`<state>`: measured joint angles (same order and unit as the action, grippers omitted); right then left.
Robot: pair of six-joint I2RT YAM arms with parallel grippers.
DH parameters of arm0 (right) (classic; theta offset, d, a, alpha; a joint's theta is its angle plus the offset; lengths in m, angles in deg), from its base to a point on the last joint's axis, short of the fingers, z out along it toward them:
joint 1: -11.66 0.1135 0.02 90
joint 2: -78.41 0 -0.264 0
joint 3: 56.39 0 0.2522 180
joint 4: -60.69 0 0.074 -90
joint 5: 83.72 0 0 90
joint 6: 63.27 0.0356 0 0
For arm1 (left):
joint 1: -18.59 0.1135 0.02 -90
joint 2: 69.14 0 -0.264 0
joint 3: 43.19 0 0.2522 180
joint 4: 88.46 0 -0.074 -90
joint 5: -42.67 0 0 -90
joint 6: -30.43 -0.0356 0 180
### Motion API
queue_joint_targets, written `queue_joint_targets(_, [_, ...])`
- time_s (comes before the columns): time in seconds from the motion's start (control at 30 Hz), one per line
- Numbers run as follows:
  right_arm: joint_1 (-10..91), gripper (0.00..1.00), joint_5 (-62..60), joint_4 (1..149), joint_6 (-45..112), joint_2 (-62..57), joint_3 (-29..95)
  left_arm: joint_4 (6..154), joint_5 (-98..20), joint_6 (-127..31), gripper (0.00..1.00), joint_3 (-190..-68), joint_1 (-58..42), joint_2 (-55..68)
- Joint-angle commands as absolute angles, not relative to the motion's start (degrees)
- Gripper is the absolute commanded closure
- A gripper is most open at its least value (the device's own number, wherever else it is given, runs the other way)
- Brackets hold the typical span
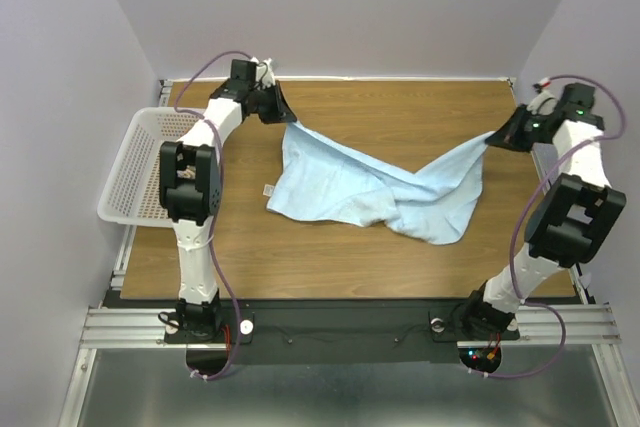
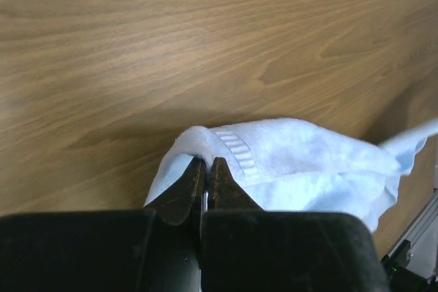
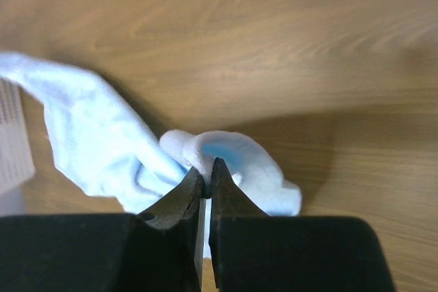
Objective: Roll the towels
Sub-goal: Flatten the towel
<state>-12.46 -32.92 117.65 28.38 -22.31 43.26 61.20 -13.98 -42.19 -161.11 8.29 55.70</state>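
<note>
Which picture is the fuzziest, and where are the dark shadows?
Right wrist view: the fuzziest, with the blue towel and the wood both soft, and a dark shadow beside the cloth. Left wrist view: sharper, with the striped band and the grain of the table clear, and a shadow by the towel's edge. Top view: even light, only faint shadows.

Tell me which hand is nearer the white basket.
Left. The left hand pinches a corner of the blue towel just past the basket's far corner. The right hand pinches the opposite corner, well off on the other side of the towel.
</note>
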Motion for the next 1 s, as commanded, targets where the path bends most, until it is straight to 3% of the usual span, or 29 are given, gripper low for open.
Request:
queue_joint_targets(0.0, [-19.09,0.99,-42.13,116.64,30.51,-17.3,50.0,64.24,-13.66,-45.25,1.0,-160.67,11.02,39.07])
queue_joint_targets(0.3, [-25.16,0.99,-45.31,116.64,32.09,-8.97,55.37,65.39,-15.77,-46.82,1.0,-154.61,14.02,19.91])
queue_joint_targets(0.6, [-27.36,0.99,-38.64,116.29,30.42,4.66,51.6,64.95,-16.3,-47.71,1.0,-141.86,14.64,1.73])
queue_joint_targets(0.8, [-27.45,0.99,-30.81,116.03,29.46,13.28,48.35,63.46,-17.53,-45.95,1.0,-136.5,14.64,-5.68])
queue_joint_targets(0.97, [-27.45,0.99,-31.77,115.94,28.58,12.33,45.09,63.37,-19.29,-41.66,1.0,-133.78,14.64,-6.65])
